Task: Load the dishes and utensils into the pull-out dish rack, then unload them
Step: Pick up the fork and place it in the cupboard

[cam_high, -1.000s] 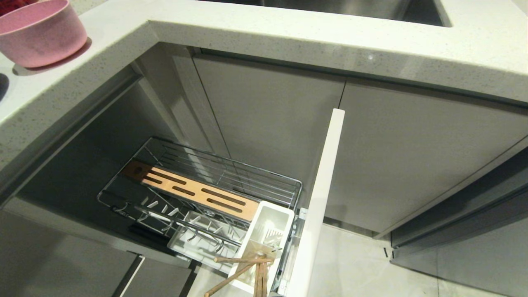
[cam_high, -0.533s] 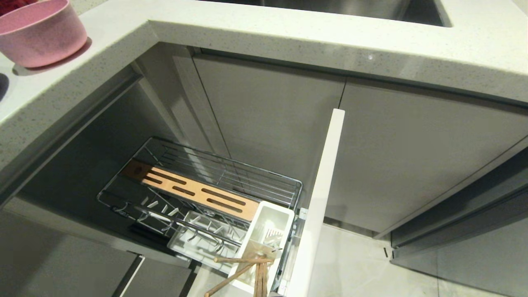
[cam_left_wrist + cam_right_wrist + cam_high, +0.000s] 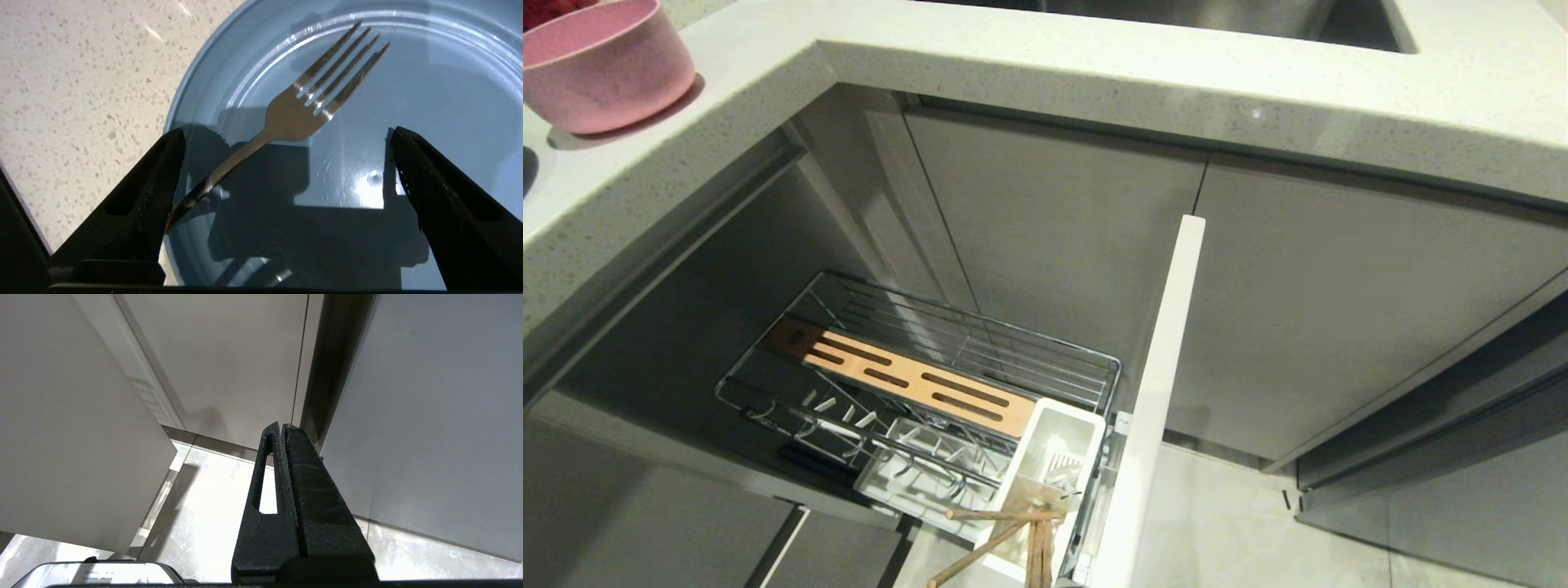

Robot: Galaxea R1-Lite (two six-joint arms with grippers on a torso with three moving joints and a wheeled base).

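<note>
The left gripper hangs over the light-blue plate with its two black fingers spread wide and nothing between them. The plate lies flat on the speckled pale countertop. A silver fork rests on the plate, tines out toward the plate's middle and handle running back toward the rim, where its end passes just beside one finger (whether the two touch cannot be told). The gripper's shadow falls across the near part of the plate.

In the head view neither arm shows. The pink bowl sits upright on the countertop at the far left. Below the counter, the pull-out dish rack stands drawn out from the cabinet, its white front panel edge-on at the right. A slotted wooden strip runs across the wire basket, with plate prongs and a white drip tray on its near side. The white utensil cup sits at the near right corner of the rack, against the front panel, and the wooden chopsticks stand in it, one leaning out to the left.

The right gripper is parked low, its fingers pressed together and holding nothing, pointing at grey cabinet doors and the pale floor.
</note>
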